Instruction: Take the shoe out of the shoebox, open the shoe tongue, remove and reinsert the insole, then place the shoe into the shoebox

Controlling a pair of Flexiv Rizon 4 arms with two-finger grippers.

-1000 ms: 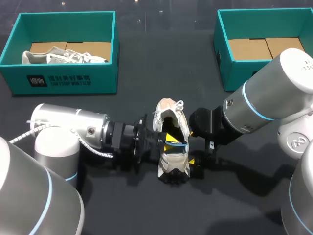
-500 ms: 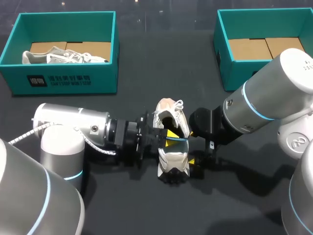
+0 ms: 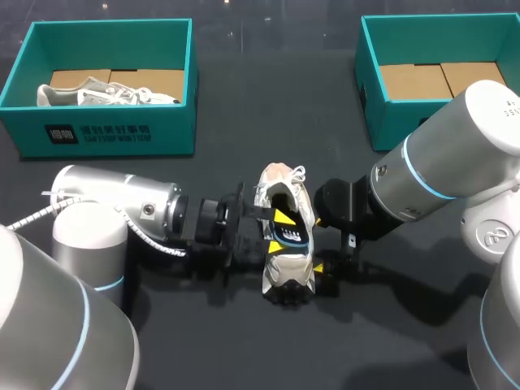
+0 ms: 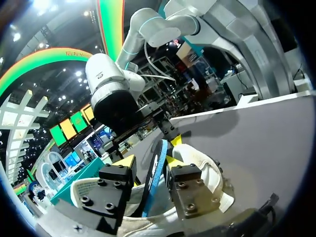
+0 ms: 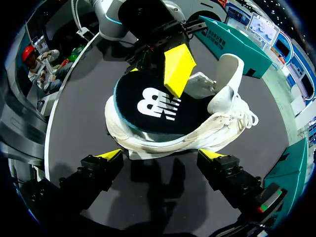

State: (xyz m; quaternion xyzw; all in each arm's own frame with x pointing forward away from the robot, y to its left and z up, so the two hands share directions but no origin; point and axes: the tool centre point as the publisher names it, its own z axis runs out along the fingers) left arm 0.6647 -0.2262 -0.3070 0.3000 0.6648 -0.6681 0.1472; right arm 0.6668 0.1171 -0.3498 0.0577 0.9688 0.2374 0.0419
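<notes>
A black surface point(image 3: 268, 106) carries two teal shoeboxes and, between them, one pale shoe being worked on by two robot arms.

At the far left, the left shoebox point(image 3: 24, 122) holds a second shoe point(image 3: 106, 93) lying on its side, well apart from the work.

The left arm reaches in low from the left. The left gripper point(image 4: 148, 165) is closing on the insole point(image 4: 157, 168) edge-on, its yellow tips still apart on either side of the thin blue rim. The approach looks chosen so the insole can slide lengthwise along the shoe's opening.

In the middle, the shoe point(image 3: 286, 276) stands upright on its sole, heel toward the robot. Its tongue point(image 5: 229, 74) is lifted up and away from the opening, which leaves room for the insole to pass. The dark insole lies partly over that opening, heel end raised. Whether it is coming out or going back in cannot be told.

The right arm comes in from the right. The right gripper point(image 5: 160, 155) is spread wide, its two tips low beside the shoe's flank, probably placed to steady the shoe against the pull. Whether they touch it is unclear.

At the far right, the right shoebox point(image 3: 370, 97) shows only cardboard inside, likely where the shoe belongs.
</notes>
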